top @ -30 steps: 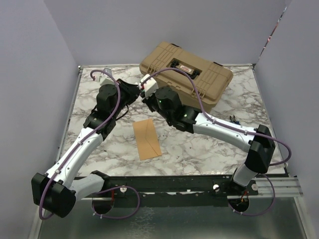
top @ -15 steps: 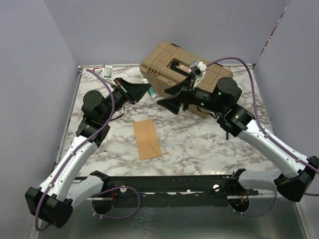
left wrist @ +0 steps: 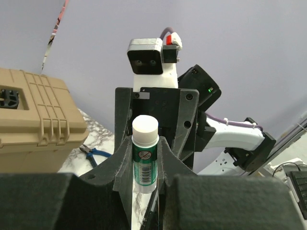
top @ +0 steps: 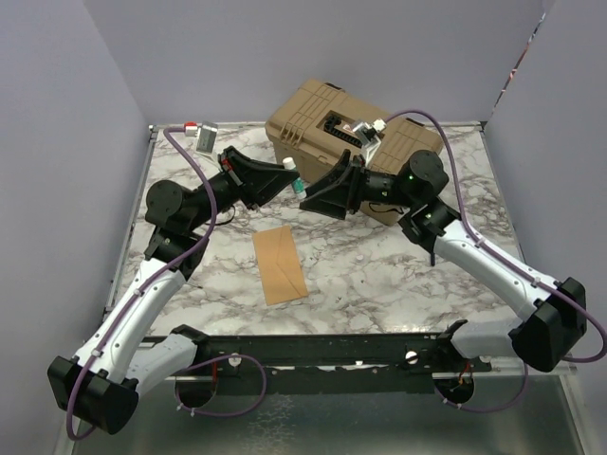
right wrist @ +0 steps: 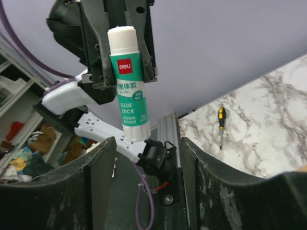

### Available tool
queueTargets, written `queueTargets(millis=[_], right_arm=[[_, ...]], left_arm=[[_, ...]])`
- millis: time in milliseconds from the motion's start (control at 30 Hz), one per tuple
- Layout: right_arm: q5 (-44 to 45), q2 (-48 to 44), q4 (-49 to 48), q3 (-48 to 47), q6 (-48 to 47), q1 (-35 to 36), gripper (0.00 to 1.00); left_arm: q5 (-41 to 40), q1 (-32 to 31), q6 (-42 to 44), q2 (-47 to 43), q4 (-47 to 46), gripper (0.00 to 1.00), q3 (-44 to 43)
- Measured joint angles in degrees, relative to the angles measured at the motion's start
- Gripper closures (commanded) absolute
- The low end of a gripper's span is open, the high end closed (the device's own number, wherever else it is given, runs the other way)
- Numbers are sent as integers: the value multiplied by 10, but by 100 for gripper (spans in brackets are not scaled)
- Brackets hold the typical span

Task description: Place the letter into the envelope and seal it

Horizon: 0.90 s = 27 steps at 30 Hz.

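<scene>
The only print that can be read is on the glue stick (right wrist: 130,110), pinched in the left tool (right wrist: 125,79) in the upper left of the right wrist view. From top to bottom, its green label shows "deli" in white on a small red patch. Next come the Chinese characters 固体胶, with smaller characters beside them too fine to read. Below those, "GLUE STICK" stands in white capitals on two lines. The print under that is too small to read. In the left wrist view, at centre, the stick's other side shows a round white sign with a stroke through it, above tiny unreadable print. In the top view, upper centre, the tan case (top: 313,114) bears a small red-and-white label that cannot be read.
</scene>
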<state>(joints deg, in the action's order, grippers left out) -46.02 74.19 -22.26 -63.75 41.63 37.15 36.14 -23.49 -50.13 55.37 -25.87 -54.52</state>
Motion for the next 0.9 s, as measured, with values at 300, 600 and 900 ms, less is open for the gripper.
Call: queueTargets(millis=[300, 600, 900], right_arm=[[-47, 46, -129, -1, 77, 0, 77], [-55, 59, -136, -14, 75, 0, 100], [70, 73, 73, -88, -110, 7, 99]], left_arm=[[16, 0, -15, 6, -28, 100, 0], [2, 2, -17, 8, -39, 100, 5], [-141, 4, -26, 5, -30, 100, 48]])
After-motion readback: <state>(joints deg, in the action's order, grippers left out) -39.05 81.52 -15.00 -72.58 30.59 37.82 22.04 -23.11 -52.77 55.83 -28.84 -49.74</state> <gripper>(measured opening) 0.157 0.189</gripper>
